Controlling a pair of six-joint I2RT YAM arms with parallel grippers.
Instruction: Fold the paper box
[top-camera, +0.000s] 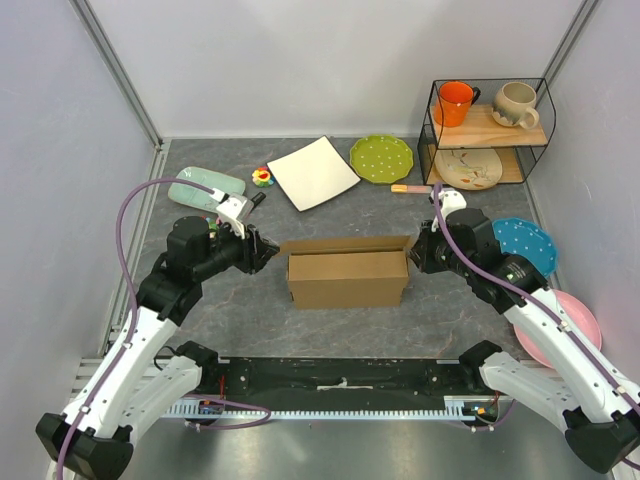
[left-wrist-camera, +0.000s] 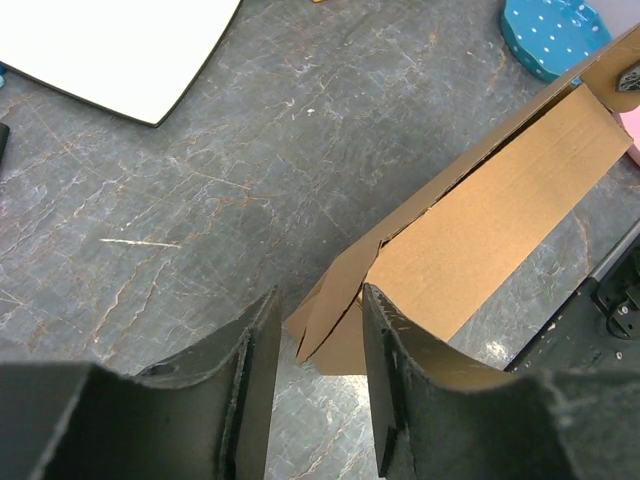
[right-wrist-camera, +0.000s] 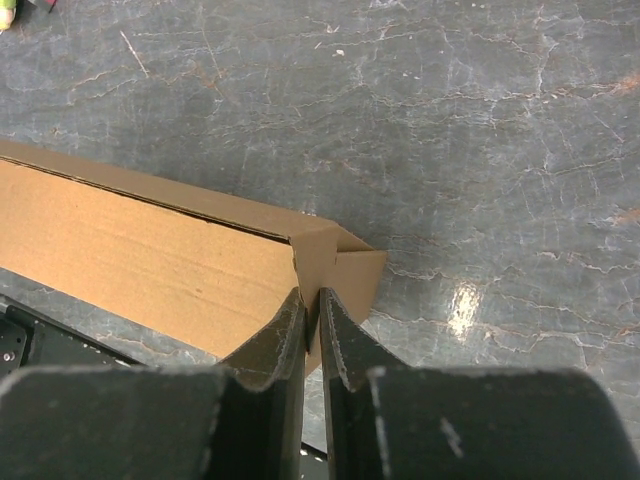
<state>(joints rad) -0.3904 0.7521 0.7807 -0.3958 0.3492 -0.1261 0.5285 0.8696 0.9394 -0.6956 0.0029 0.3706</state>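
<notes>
The brown cardboard paper box (top-camera: 348, 272) stands partly folded in the middle of the table, long side toward the arms, with its top flap raised. My left gripper (top-camera: 265, 252) is at the box's left end. In the left wrist view it (left-wrist-camera: 320, 335) is open, and a loose end flap (left-wrist-camera: 335, 300) pokes between the fingertips without being clamped. My right gripper (top-camera: 418, 255) is at the box's right end. In the right wrist view it (right-wrist-camera: 311, 305) is shut on the thin end flap (right-wrist-camera: 335, 265) at the box's corner.
A white square plate (top-camera: 313, 172), a green plate (top-camera: 381, 158), a small colourful toy (top-camera: 262, 177) and a pale green object (top-camera: 207, 186) lie behind the box. A wire shelf (top-camera: 488, 125) with two mugs stands back right. A blue plate (top-camera: 525, 243) and a pink plate (top-camera: 575, 325) lie at the right.
</notes>
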